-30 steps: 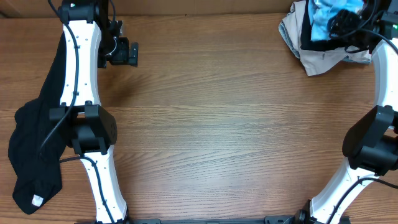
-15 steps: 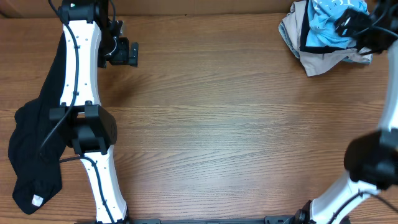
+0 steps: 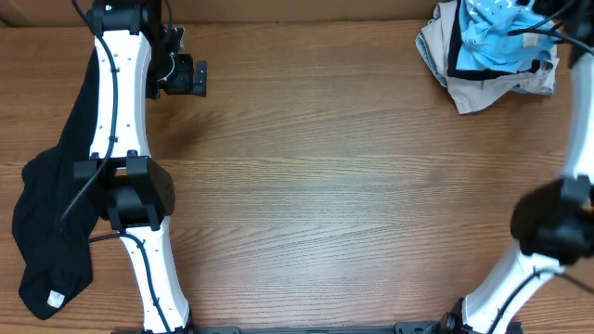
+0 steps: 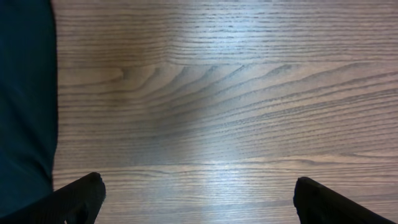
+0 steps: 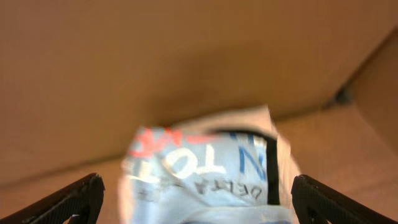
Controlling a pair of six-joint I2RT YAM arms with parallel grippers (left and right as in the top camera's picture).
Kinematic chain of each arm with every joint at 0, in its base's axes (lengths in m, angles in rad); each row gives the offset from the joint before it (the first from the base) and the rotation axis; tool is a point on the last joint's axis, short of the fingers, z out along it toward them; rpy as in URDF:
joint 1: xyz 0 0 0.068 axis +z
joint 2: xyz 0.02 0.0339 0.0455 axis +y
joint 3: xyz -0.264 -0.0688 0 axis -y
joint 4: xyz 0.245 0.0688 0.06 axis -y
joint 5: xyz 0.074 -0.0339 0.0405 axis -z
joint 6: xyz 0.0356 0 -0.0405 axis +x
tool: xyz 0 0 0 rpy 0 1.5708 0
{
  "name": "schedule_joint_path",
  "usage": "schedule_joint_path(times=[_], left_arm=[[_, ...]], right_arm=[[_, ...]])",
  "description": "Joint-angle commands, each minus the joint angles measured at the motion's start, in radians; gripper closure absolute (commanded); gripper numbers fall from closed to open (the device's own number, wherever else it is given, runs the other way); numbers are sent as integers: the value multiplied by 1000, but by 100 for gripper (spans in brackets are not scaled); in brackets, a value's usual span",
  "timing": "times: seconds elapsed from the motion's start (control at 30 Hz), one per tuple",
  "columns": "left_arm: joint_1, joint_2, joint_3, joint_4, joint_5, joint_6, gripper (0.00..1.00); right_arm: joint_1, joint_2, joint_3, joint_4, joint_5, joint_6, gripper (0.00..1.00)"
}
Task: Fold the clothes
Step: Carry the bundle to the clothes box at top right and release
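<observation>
The light-blue T-shirt point(image 3: 497, 37) lies crumpled on top of a pile at the table's far right corner, over a beige garment point(image 3: 478, 88) and a black garment point(image 3: 452, 51). In the right wrist view the T-shirt point(image 5: 205, 168), with white, blue and red lettering, shows blurred between the fingers of my open right gripper point(image 5: 199, 196); I cannot tell if they touch it. A long black garment point(image 3: 51, 204) lies along the left edge. My left gripper point(image 3: 190, 79) is open and empty over bare wood point(image 4: 199, 196), beside that black garment point(image 4: 25, 93).
A brown cardboard wall point(image 5: 186, 62) stands behind the pile and runs along the table's far edge point(image 3: 306, 7). The wooden table point(image 3: 343, 186) spreads between the two arms. My right arm point(image 3: 580, 102) runs along the right edge.
My right gripper has moved from over the pile toward the far right corner, uncovering more of the light-blue T-shirt. The left arm has not moved.
</observation>
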Motion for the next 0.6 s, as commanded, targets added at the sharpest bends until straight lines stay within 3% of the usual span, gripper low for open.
schedule_joint_path(times=[0.0, 0.3, 0.57], left_arm=[[2, 8, -6, 6, 21, 19, 0], [2, 8, -6, 11, 21, 16, 0], [2, 8, -6, 11, 21, 16, 0]], right_arm=[[2, 135, -5, -11, 92, -12, 0], [2, 422, -5, -90, 92, -7, 0], [2, 364, 26, -126, 88, 42, 0]])
